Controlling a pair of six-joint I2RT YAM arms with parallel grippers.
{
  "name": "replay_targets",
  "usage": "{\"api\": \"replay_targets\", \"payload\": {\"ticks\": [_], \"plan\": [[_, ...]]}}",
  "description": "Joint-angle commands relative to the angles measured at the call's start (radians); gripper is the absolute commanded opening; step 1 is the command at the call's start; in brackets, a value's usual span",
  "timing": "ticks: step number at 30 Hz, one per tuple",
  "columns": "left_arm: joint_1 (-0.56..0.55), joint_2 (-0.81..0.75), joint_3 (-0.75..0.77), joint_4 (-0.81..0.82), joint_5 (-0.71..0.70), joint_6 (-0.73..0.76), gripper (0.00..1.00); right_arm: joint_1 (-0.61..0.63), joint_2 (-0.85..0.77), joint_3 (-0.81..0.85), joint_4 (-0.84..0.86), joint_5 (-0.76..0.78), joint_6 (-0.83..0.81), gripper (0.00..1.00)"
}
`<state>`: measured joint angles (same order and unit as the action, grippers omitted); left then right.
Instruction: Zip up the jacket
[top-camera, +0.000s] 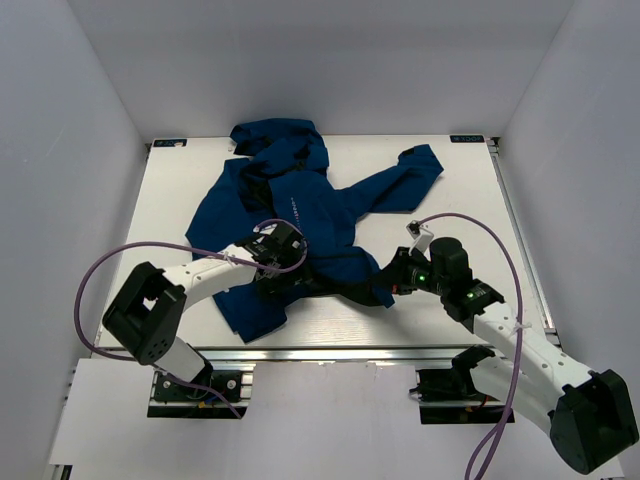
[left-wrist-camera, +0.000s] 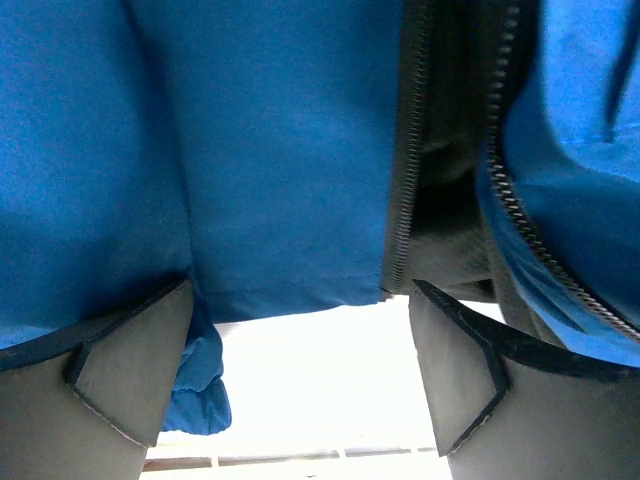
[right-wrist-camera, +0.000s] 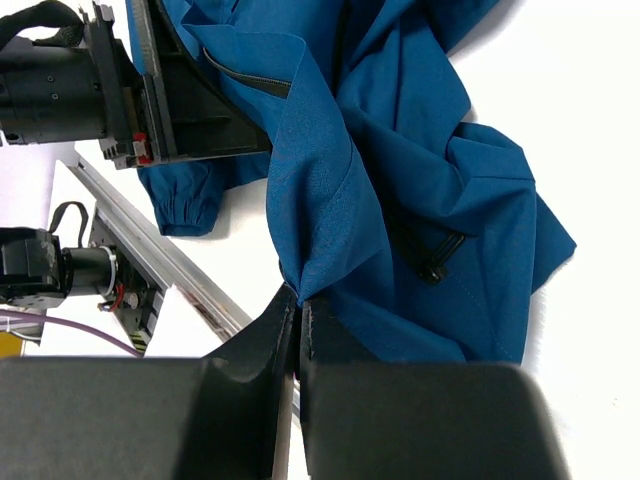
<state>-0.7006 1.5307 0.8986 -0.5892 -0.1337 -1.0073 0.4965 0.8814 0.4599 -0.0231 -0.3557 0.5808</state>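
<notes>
Pinches jacket (right-wrist-camera: 400, 150) hem fold in right tool (right-wrist-camera: 300, 312); holds left tool (left-wrist-camera: 300, 350) spread wide at unzipped zipper (left-wrist-camera: 403, 200) bottom.

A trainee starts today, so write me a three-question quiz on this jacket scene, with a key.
1. True or false: the left gripper stands open over the hem of the jacket.
2. What does the right gripper pinch? A: a fold of jacket fabric. B: nothing. C: the left gripper.
3. In the left wrist view, are the two rows of teeth of the zipper joined or apart?
Key: 1 true; 2 A; 3 apart.
</notes>
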Motion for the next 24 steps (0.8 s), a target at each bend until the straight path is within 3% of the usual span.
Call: {"api": "replay_targets", "payload": {"ticks": [1,11,18,19,24], "plan": [[-0.002,0.005,0.013,-0.031,-0.037,0.001,0.98,-0.007,0.008,-0.003,0.06,-0.023,0.001,0.0],[-0.002,0.094,0.031,0.055,0.013,0.026,0.91,-0.006,-0.001,-0.003,0.049,-0.014,-0.004,0.0],[-0.002,0.12,0.023,0.055,0.003,0.026,0.71,-0.007,-0.005,-0.006,0.048,-0.006,-0.004,0.0],[-0.002,0.12,0.022,0.057,0.003,0.024,0.64,-0.007,-0.007,-0.004,0.048,-0.005,-0.003,0.0],[-0.002,0.102,0.013,0.06,0.016,0.03,0.59,-0.009,-0.001,-0.01,0.045,0.009,-0.003,0.0]]}}
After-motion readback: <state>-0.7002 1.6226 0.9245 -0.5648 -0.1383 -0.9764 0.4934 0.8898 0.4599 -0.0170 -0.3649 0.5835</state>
